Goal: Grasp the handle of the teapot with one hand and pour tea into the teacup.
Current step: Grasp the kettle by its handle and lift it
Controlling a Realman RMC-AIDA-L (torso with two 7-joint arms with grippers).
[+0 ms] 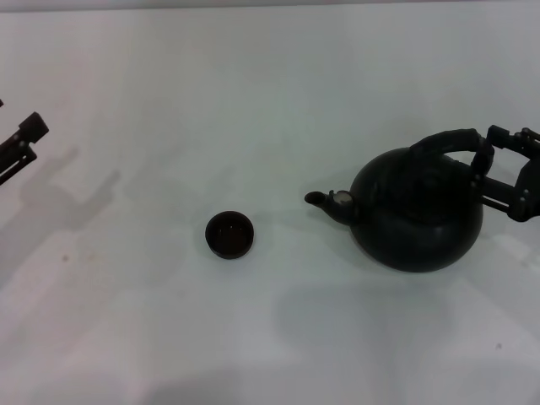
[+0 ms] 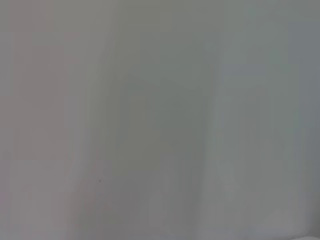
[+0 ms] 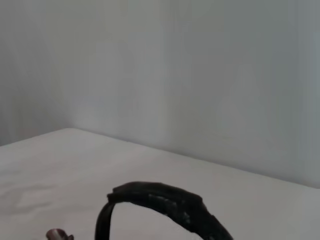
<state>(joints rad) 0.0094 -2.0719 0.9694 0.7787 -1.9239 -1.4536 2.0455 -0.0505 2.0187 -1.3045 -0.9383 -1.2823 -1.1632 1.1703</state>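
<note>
The black round teapot (image 1: 418, 211) stands on the white table at the right, its short spout (image 1: 325, 201) pointing left toward the teacup (image 1: 229, 234). This tiny dark cup sits alone near the table's middle. The handle (image 1: 447, 140) arches over the pot's top. My right gripper (image 1: 491, 167) is at the handle's right end, open, one finger above and one below it. In the right wrist view the handle (image 3: 170, 205) shows close up, with the spout tip (image 3: 59, 234) beyond it. My left gripper (image 1: 24, 143) hangs at the far left edge, well away from both.
The white table (image 1: 270, 101) stretches between cup and teapot with nothing else on it. A pale wall (image 3: 200, 75) rises behind the table's far edge. The left wrist view shows only a plain pale surface (image 2: 160, 120).
</note>
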